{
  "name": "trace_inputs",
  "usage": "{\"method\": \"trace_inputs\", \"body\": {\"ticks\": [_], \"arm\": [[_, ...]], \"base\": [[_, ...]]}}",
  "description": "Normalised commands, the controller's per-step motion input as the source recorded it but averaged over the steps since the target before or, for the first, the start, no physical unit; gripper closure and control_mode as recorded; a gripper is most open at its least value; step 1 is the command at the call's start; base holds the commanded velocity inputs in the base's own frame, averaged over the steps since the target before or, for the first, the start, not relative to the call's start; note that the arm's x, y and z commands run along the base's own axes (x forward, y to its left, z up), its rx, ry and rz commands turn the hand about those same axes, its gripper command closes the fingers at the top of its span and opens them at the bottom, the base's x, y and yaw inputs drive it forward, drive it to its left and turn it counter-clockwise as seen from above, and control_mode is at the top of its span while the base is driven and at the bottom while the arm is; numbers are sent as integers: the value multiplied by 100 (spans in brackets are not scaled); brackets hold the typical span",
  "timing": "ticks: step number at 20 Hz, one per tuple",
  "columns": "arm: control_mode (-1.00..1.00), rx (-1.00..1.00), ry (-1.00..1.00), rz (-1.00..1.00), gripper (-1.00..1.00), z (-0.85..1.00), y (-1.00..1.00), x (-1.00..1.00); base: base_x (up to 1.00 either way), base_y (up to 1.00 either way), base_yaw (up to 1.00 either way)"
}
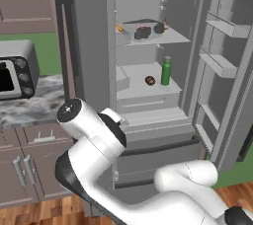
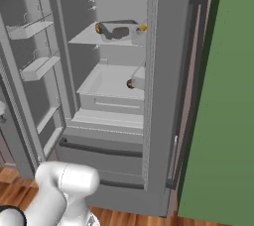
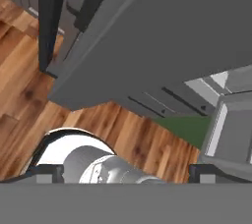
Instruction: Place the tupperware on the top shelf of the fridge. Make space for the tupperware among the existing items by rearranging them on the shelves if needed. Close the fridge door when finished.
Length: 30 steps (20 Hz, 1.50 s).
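— Where was the gripper (image 3: 126, 176)?
— Low, facing the wood floor (image 3: 29, 95); its tips stood wide apart, holding nothing.
— And the tupperware (image 2: 118, 29)?
— Far above, on the top shelf (image 1: 170, 37) of the open fridge (image 1: 91, 46), beside dark foods. The green bottle (image 1: 166, 71) stood one shelf lower.
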Motion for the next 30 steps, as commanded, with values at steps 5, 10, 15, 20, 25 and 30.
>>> {"method": "trace_inputs", "body": {"ticks": [5, 10, 15, 20, 25, 30], "arm": [[-100, -35, 0, 11, -100, -58, 91, 47], [-100, -31, -1, 6, -100, -50, 85, 53], [-100, -25, -7, 0, -100, -34, 87, 41], [-100, -18, -5, -5, -100, -31, 51, 37], [-100, -14, -4, -1, -100, -40, 6, 42], [-100, -18, 2, 0, -100, -29, 1, 57]], "base": [[0, 0, 0], [0, 0, 0], [0, 0, 0], [0, 0, 0], [0, 0, 0], [0, 0, 0]]}}
